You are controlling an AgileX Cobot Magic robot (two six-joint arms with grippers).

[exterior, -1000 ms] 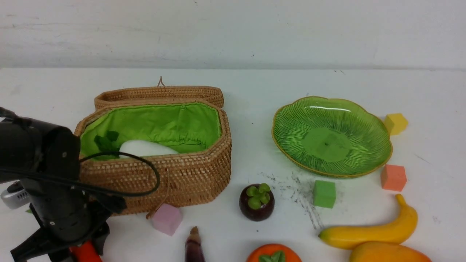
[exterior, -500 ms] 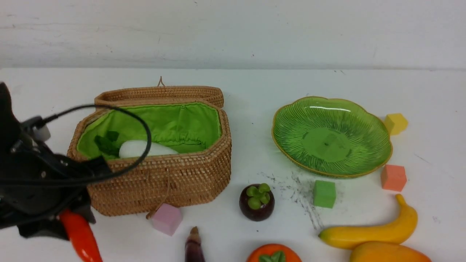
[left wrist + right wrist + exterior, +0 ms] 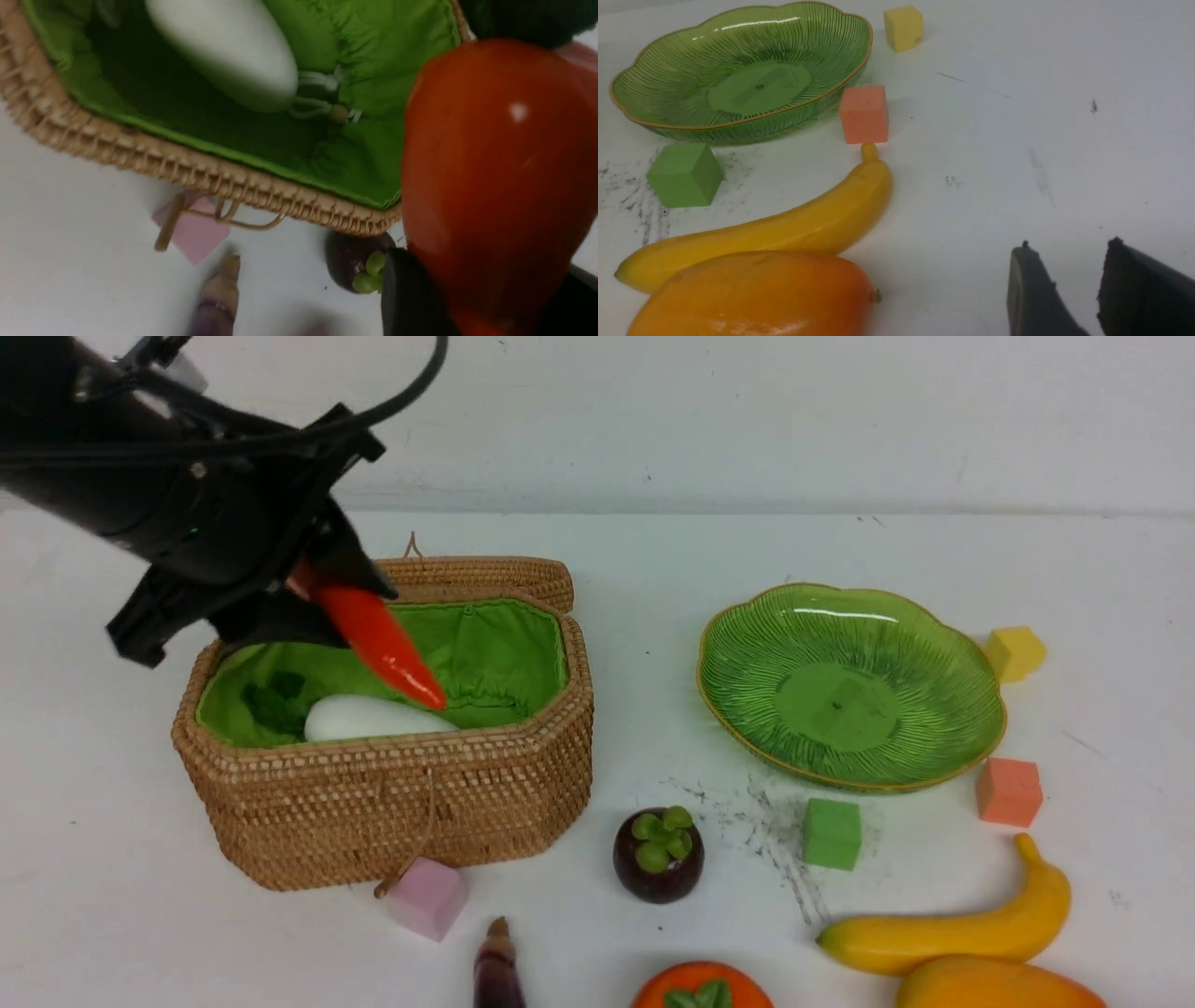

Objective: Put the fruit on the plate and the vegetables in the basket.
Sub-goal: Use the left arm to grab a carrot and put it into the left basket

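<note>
My left gripper [image 3: 313,586] is shut on the red pepper [image 3: 378,639], which hangs tip-down over the open basket [image 3: 401,803]. The pepper [image 3: 495,163] fills the left wrist view between the dark fingers [image 3: 411,298]. A white radish [image 3: 373,719] lies on the green lining. The green plate [image 3: 934,756] holds nothing. Mangosteen [image 3: 658,854], eggplant [image 3: 498,975], persimmon [image 3: 702,991], banana [image 3: 952,929] and mango [image 3: 999,985] lie on the table in front. My right gripper [image 3: 1069,252] is open over bare table, beside the banana [image 3: 784,228] and mango [image 3: 752,294].
Foam cubes lie about: pink [image 3: 428,899] by the basket's front, green [image 3: 831,833], orange [image 3: 1008,791] and yellow [image 3: 1016,653] around the plate. The basket's lid [image 3: 411,577] lies folded back behind it. A white wall stands behind the table.
The left arm has lifted the pepper from the table's front left corner up and to the right, so that it now hangs over the basket. Nothing else has moved.
</note>
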